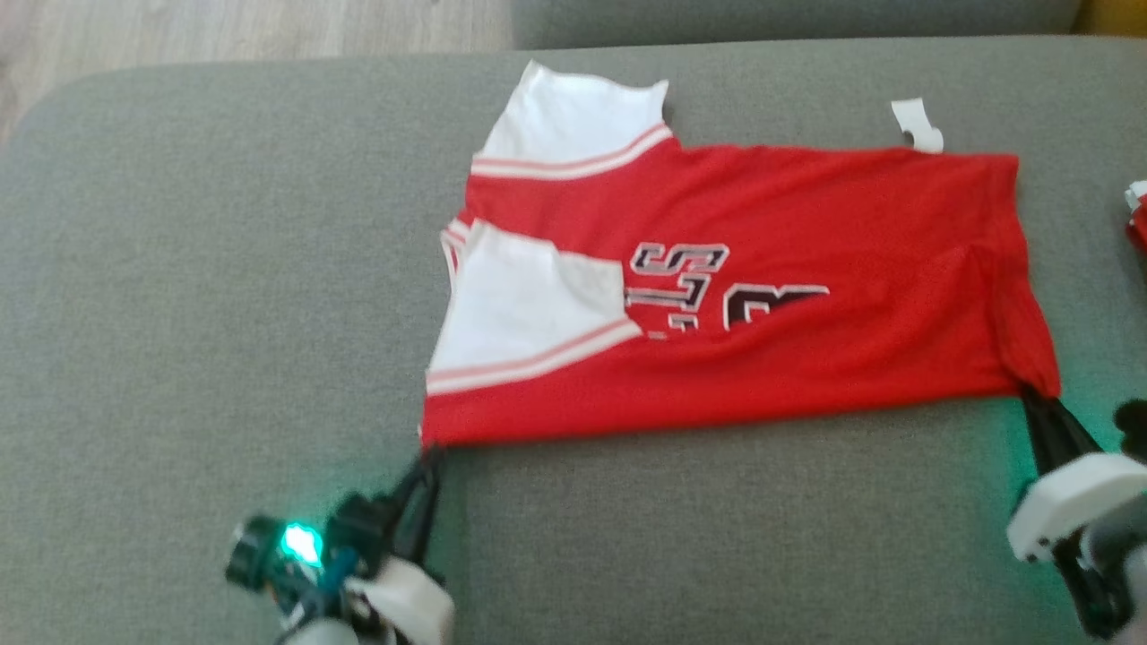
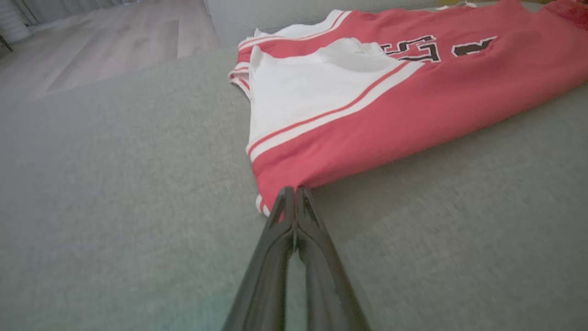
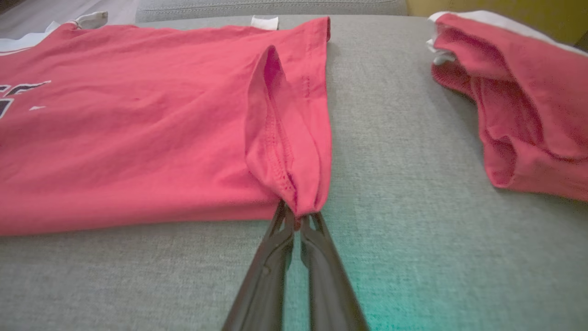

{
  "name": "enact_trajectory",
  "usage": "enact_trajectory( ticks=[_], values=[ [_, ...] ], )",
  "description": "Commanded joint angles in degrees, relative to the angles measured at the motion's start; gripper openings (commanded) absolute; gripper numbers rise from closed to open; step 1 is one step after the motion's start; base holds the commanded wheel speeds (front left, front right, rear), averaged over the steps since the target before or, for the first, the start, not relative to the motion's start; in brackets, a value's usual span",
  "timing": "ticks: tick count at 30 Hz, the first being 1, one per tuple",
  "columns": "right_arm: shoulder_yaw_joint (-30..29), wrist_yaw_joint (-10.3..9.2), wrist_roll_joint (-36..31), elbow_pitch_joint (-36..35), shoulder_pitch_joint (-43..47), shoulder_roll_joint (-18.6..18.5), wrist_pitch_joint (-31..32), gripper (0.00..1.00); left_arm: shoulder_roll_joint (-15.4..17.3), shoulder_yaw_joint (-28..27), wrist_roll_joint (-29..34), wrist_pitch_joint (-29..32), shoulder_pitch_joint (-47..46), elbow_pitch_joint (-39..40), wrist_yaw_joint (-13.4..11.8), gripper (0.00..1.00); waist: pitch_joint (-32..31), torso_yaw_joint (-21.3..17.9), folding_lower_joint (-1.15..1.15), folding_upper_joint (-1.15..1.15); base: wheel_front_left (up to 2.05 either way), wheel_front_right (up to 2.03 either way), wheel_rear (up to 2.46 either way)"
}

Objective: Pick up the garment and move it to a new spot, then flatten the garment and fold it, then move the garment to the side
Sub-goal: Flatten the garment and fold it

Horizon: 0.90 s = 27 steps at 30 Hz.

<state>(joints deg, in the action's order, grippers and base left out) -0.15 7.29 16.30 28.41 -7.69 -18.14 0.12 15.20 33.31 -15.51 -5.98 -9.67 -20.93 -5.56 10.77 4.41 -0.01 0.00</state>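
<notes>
Red jersey [image 1: 806, 233] pinched at both near corners, looks set up for a pull

Left tool [image 1: 428, 459] is clamped tight on the near corner at the white-sleeve end, down around 7 o'clock in the head view. The jersey lies mostly flat on the grey cushion [image 1: 179, 269], long axis running 9 to 3 o'clock, so its whole body sits toward 12 o'clock from both tools. Right tool [image 1: 1032, 396] is closed on the near hem corner at about 4 o'clock, with the cloth bunched up there. My guess is the next bit is pulling the jersey toward 6, then letting go. A second red garment [image 3: 528, 115] sits near the right side, apart from the hem, so watch that.
</notes>
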Motion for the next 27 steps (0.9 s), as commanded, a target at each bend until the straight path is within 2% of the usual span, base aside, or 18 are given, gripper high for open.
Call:
enact_trajectory(
  ticks=[1, 11, 19, 20, 21, 22, 23, 24, 25, 27],
  values=[
    [0.02, 0.20, 0.46, -2.70, 0.93, -2.25, 0.33, 0.00, 1.36, -1.73, -0.54, 0.28, 0.22, 2.21, -0.68, 0.00, -0.42, 0.17, 0.01, 0.00, 0.00, 0.00, 0.00],
    [-5.91, 0.20, 0.33, -12.02, 12.06, -3.04, 5.32, 0.00, 2.59, 0.40, -1.73, 5.29, 9.81, 12.85, -3.16, 0.00, -1.09, 1.45, 0.01, 0.00, 0.00, 0.00, 0.00],
    [-9.08, 0.20, -2.40, -17.38, 14.73, -1.24, 8.61, 0.00, 3.55, 1.89, -3.57, 10.67, 11.43, 18.54, -2.09, 0.00, -0.69, 1.41, 0.01, 0.00, 0.00, 0.00, 0.00],
    [-9.29, 0.20, -2.79, -17.84, 14.73, -1.02, 8.88, 0.26, 3.67, 1.98, -3.92, 11.39, 11.57, 19.08, -1.95, 0.00, -0.64, 1.28, 0.01, 0.00, 0.00, 0.00, 0.00],
    [-9.29, 0.20, -2.79, -17.84, 14.73, -1.02, 8.88, 0.26, 3.67, 1.98, -3.92, 11.39, 11.57, 19.08, -1.95, 0.00, -0.64, 1.28, 0.01, 0.00, 0.00, 0.00, 0.00],
    [-9.57, 0.20, -3.24, -18.24, 14.66, -0.77, 9.07, 0.87, 3.83, 1.97, -4.13, 11.94, 11.68, 19.67, -2.00, 0.00, -0.56, 1.10, 0.01, 0.00, 0.00, 0.00, 0.00],
    [-10.00, 0.20, -3.77, -18.63, 14.51, -0.45, 9.09, 1.00, 3.98, 1.96, -4.34, 12.45, 11.74, 20.29, -2.00, 0.22, -0.48, 0.91, 0.01, 0.00, 0.00, 0.00, 0.00],
    [-10.25, 0.20, -4.26, -19.00, 14.37, -0.14, 9.09, 1.00, 4.09, 1.94, -4.65, 13.03, 11.81, 20.93, -1.95, 0.93, -0.42, 0.70, 0.01, 0.00, 0.00, 0.00, 0.00],
    [-10.30, 0.20, -4.62, -19.35, 14.28, 0.11, 9.21, 1.00, 4.31, 1.92, -4.75, 13.48, 11.71, 21.67, -1.91, 1.00, -0.37, 0.47, 0.01, 0.00, 0.00, 0.00, 0.00],
    [-10.47, 0.20, -5.12, -20.24, 14.14, 0.62, 9.18, 1.00, 4.86, 1.71, -4.46, 13.96, 11.06, 23.47, -2.00, 1.00, -0.33, -0.12, 0.01, 0.00, 0.00, 0.00, 0.00]
  ],
)
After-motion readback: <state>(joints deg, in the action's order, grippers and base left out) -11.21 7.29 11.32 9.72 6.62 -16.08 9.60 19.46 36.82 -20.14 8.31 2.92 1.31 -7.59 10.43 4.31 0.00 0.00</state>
